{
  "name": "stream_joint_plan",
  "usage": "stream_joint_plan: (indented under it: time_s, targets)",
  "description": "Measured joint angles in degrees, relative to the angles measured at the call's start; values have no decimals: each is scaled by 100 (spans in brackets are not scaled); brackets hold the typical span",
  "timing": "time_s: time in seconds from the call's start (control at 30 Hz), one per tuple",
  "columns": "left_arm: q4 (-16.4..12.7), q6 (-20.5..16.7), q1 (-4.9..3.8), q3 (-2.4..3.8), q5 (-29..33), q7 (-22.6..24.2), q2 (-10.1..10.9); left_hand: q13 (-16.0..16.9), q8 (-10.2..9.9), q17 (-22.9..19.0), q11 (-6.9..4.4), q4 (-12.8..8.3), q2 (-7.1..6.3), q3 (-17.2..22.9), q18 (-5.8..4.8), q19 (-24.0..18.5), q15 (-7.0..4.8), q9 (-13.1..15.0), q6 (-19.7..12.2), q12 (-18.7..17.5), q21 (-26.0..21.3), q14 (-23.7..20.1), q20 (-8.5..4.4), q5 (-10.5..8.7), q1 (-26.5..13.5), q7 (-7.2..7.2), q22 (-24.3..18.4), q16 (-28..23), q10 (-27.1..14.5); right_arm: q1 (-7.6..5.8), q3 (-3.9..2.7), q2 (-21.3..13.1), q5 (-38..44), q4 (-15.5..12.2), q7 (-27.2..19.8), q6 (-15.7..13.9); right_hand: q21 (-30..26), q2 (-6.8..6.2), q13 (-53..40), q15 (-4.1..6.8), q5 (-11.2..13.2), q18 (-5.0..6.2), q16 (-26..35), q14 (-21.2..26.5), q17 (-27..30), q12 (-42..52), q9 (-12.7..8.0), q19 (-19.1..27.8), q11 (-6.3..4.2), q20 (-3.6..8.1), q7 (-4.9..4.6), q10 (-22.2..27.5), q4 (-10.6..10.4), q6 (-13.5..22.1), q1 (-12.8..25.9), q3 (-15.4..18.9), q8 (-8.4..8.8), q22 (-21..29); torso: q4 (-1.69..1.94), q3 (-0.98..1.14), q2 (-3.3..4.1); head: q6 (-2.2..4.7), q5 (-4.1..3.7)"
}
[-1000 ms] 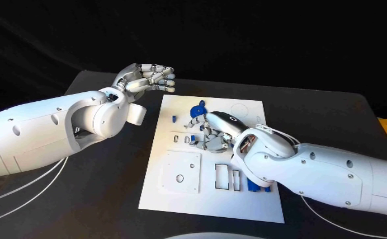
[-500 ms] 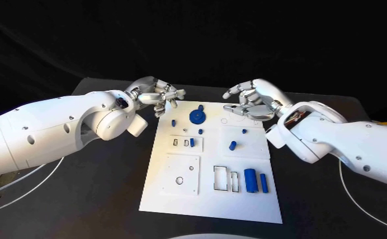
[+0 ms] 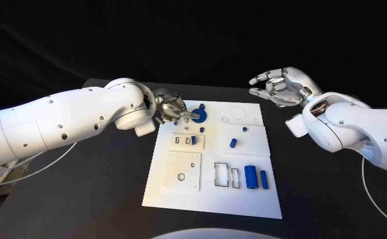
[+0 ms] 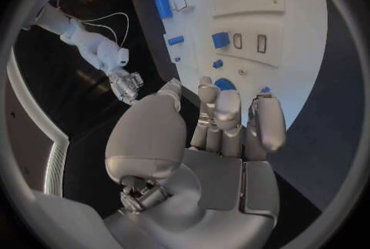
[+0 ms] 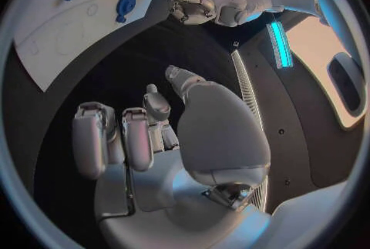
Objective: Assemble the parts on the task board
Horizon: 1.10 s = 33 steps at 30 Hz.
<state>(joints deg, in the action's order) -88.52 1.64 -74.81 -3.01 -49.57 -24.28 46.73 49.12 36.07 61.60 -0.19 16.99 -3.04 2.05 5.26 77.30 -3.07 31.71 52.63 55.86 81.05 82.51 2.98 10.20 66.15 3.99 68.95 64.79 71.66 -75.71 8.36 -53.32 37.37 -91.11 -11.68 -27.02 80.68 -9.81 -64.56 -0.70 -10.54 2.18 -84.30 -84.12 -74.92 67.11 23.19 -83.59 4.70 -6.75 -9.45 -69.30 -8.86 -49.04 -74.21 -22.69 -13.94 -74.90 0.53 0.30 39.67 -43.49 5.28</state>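
The white task board (image 3: 211, 197) lies in the middle of the black table. A blue round part (image 3: 199, 116) sits near its far left corner. My left hand (image 3: 173, 109) is well above it, fingertips in line with the part's left rim in the head view; they do not touch it. In the left wrist view the fingers (image 4: 227, 110) reach toward the round part (image 4: 225, 84) with nothing between them and the thumb. My right hand (image 3: 278, 87) hangs off the board's far right corner, fingers loosely curved, holding nothing. The right wrist view shows its bare palm (image 5: 154, 169).
Small blue pieces (image 3: 233, 143) lie mid-board; a blue cylinder (image 3: 250, 176) and a blue bar (image 3: 264, 179) lie near the right edge. Empty rectangular slots (image 3: 221, 174) and a raised square plate (image 3: 184, 172) sit nearer me. Bare black table (image 3: 89, 194) lies on both sides.
My right hand lifted off the board's middle and moved back to the far right. My left hand came across from the far left to the blue round part.
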Motion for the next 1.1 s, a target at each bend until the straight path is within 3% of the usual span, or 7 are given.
stream_joint_plan:
  time_s: [0.23,0.4,0.6,1.1]
  targets:
    - [192,157,-120,-82,-348,-614,-339,4,35,4,5,-7,52,-54,0,0,0,93,-42,22,22,0,0,0,-63,0,18,0,-38,-4,0,-4,-60,76,15,16,-14,0,31,0,-55,0,0,0,0,-11,0,0,0,0,-17,0,0,33,0,0,-23,0,10,29,-19,-31,19]
    - [309,292,-162,-136,-484,-852,-543,-52,35,8,29,-8,82,-85,0,0,0,117,-148,15,22,0,0,0,-93,21,18,-27,-94,-6,1,5,-58,121,32,21,-41,0,54,0,-77,0,31,0,0,-49,-1,0,-22,0,4,23,-15,54,0,16,-23,-5,13,32,-19,-54,32]
    - [450,575,-189,-217,-578,-1056,-748,-189,5,8,51,-7,112,-117,0,0,0,122,-195,-119,22,0,0,0,-123,51,6,-27,-175,-6,1,34,-47,159,58,28,-109,0,143,-1,-111,0,54,0,1,-137,-1,31,8,30,-18,120,-25,101,0,6,-23,-4,10,31,-10,-86,53]
    - [683,1035,-194,-340,-615,-1227,-1043,-304,-49,10,71,-7,112,-116,0,-13,1,121,-251,-217,22,0,12,24,-123,67,8,-27,-280,-5,2,83,-38,227,95,32,-275,0,474,-1,-133,-1,110,0,1,-438,-2,114,12,29,-36,382,-48,185,0,-16,-45,-3,2,19,6,-134,59]
